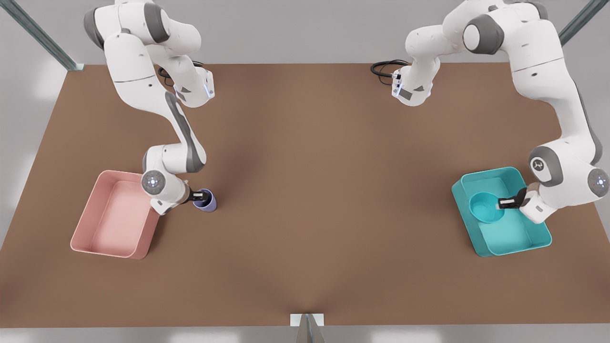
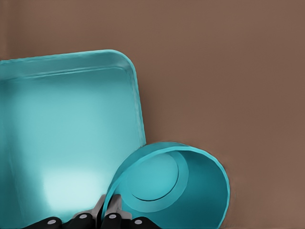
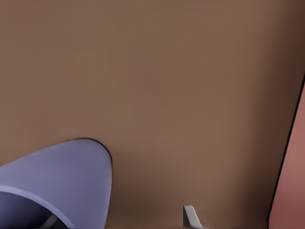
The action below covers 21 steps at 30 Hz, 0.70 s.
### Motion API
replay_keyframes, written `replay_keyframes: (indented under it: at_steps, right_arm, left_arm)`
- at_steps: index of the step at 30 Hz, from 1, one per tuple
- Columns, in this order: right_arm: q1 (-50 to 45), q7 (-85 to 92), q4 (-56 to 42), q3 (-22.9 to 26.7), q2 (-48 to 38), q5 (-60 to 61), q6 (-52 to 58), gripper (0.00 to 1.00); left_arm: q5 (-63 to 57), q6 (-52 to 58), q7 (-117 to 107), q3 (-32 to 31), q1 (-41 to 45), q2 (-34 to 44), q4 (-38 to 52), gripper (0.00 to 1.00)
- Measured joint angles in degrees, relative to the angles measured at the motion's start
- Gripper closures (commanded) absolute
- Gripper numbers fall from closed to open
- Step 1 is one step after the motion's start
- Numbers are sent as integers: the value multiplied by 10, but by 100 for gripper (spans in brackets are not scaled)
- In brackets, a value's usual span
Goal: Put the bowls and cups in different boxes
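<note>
**Spotter:** Teal on teal is your hazard. Your left gripper (image 1: 501, 204) is clenched on the rim of the teal bowl (image 1: 486, 206), holding it tilted over the teal box (image 1: 510, 236).

**Operator:** What goes wrong there?

**Spotter:** You hold only a thin rim pinch, so I judge the bowl could swing or slip. Its far side hangs close to the box wall (image 2: 136, 90), so a drop could catch that edge. Open room lies inward, over the box floor.

**Operator:** And the other side?

**Spotter:** Your right gripper (image 1: 196, 195) is open astride the lavender cup's rim, low over the tabletop (image 1: 305, 190). The pink box (image 1: 112, 243) sits just beside the gripper. Lift before you carry, or you could knock its near wall (image 3: 290, 167); bare tabletop lies ahead of the gripper.
</note>
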<state>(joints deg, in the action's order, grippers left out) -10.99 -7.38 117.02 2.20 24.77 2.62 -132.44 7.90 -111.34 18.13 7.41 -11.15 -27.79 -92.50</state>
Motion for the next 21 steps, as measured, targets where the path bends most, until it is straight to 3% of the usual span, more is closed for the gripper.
replay_keyframes:
  at_steps: [1,2,3,12,13,14,18,21]
  right_arm:
    - [-1,-1,-1,0,1,1,0,63]
    - [-1,-2,-2,0,1,2,0,75]
    - [-2,-1,-3,0,1,4,0,79]
    - [11,3,-32,-1,-49,6,19,79]
    - [25,7,-49,0,-59,5,30,79]
    - [44,14,-70,1,-66,5,44,79]
    - [146,63,-147,5,-75,2,108,79]
    - [217,111,-169,7,-71,-1,145,79]
  left_arm:
    - [-5,1,1,1,-12,-6,1,79]
    - [-12,0,1,1,-20,-13,0,79]
    - [-17,-4,3,1,-28,-23,-1,79]
    - [-35,-75,27,2,-68,-103,-4,79]
    - [-37,-84,29,2,-68,-109,-4,66]
    - [-36,-90,33,2,-69,-111,-4,3]
    - [-16,-99,61,3,-73,-89,-3,0]
    - [-40,-42,62,6,-20,43,-2,0]
